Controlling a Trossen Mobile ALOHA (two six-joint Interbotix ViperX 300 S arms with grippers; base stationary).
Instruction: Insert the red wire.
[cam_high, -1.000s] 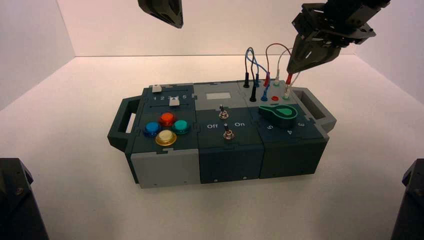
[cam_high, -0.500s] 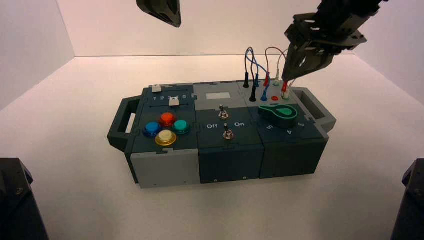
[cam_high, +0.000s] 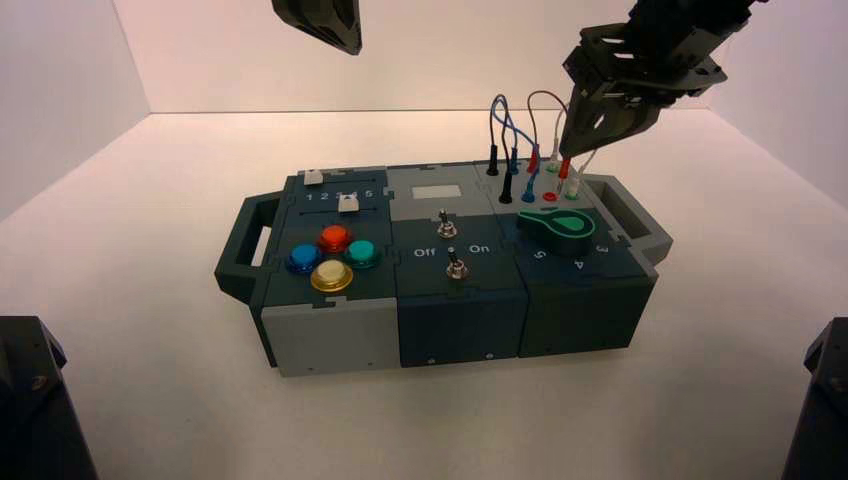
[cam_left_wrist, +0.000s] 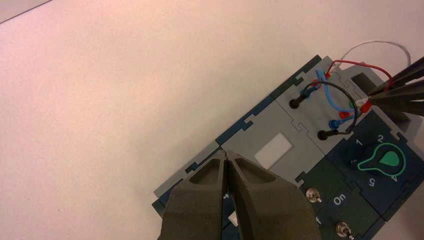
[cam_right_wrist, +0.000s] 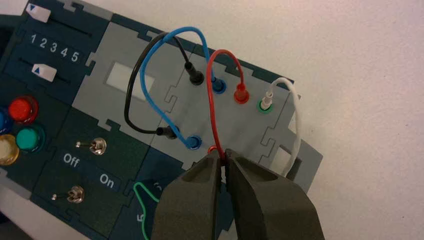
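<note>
The red wire (cam_right_wrist: 214, 100), a thin, smooth, plastic-coated cable, rises in a narrow arch over the pale grey panel at the box's far right. One red plug (cam_right_wrist: 241, 93) stands seated in the panel's far row; the other (cam_high: 564, 168), with its slim metal pin exposed, is held above the near row, close to the open red socket ring (cam_high: 549, 197). The right gripper (cam_right_wrist: 224, 155) has its dark, tapering fingers clamped on that raised plug.

Beside the red arch, a white wire (cam_right_wrist: 297, 120) bows out toward the box's right edge. On the other side, a glossy blue wire (cam_right_wrist: 150, 90) and a black wire (cam_right_wrist: 131, 85) cross in broad loops (the black one curving like a sickle).

Nearer the front sits a rotary knob (cam_left_wrist: 389, 158), teardrop-shaped and rimmed in green. The middle panels carry a pale rectangular window (cam_left_wrist: 273, 150) and two metal toggle switches (cam_right_wrist: 97, 145). At the left are white slider caps (cam_right_wrist: 44, 72) and round, glossy buttons (cam_right_wrist: 27, 138) in red, blue, teal and yellow. The left gripper (cam_left_wrist: 226, 152) is parked high over the box's far side, fingertips together.
</note>
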